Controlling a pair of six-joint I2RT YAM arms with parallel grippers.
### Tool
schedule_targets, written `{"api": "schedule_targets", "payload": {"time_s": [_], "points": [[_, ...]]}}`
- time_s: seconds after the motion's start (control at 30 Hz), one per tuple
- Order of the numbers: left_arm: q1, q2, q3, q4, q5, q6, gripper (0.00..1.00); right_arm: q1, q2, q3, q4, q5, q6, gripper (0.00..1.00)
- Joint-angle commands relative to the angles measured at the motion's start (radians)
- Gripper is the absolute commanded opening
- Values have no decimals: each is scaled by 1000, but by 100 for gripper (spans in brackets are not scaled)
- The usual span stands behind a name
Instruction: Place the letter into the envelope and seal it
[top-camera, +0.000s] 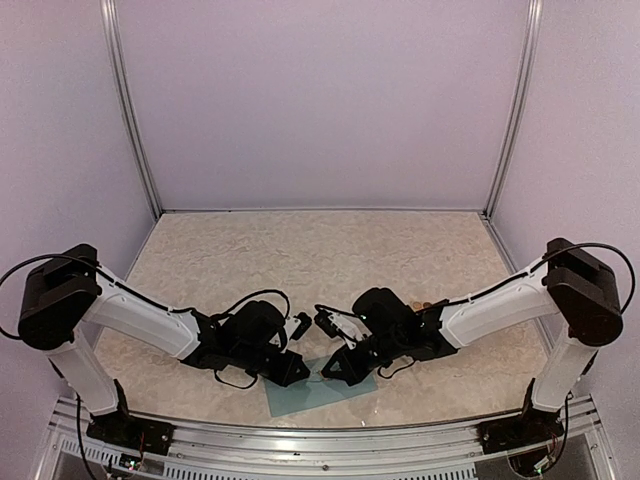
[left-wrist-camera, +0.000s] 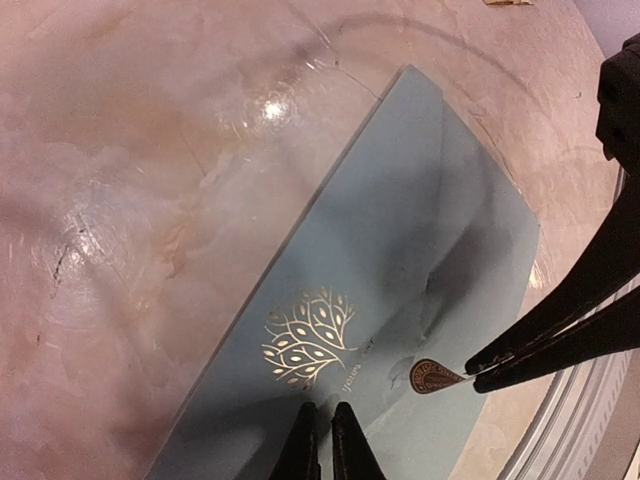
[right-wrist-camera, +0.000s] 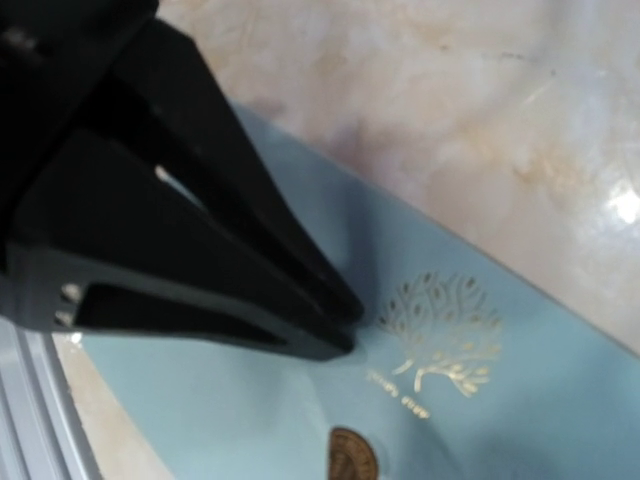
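Note:
The teal-blue envelope (top-camera: 300, 400) lies flat near the table's front edge, with a gold tree print facing up (left-wrist-camera: 305, 335). It also shows in the right wrist view (right-wrist-camera: 520, 420). The flap looks folded down. The letter is not in view. My left gripper (top-camera: 298, 372) is shut, its tips (left-wrist-camera: 325, 440) resting on the envelope just below the tree; it also appears in the right wrist view (right-wrist-camera: 345, 325). My right gripper (top-camera: 328, 372) (left-wrist-camera: 475, 372) is shut on a small brown round sticker (left-wrist-camera: 432, 376) (right-wrist-camera: 352, 458), holding it at the envelope's surface near the flap tip.
A metal rail (top-camera: 320, 440) runs along the front edge, just beside the envelope (left-wrist-camera: 590, 430). A small yellow-tan sticker sheet (top-camera: 425, 303) lies behind the right arm. The marbled tabletop (top-camera: 320, 260) stretches back to the purple walls.

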Motion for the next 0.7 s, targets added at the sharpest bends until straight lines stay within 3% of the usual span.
{"api": "schedule_targets", "payload": {"time_s": [0.0,0.67], "points": [[-8,14,-18,-15,-4,-2,6,14,14,21,-13,5,-13,0],[-9,20,-18,-13,4,-1,5,19,49,31,-11,15,-17,0]]}}
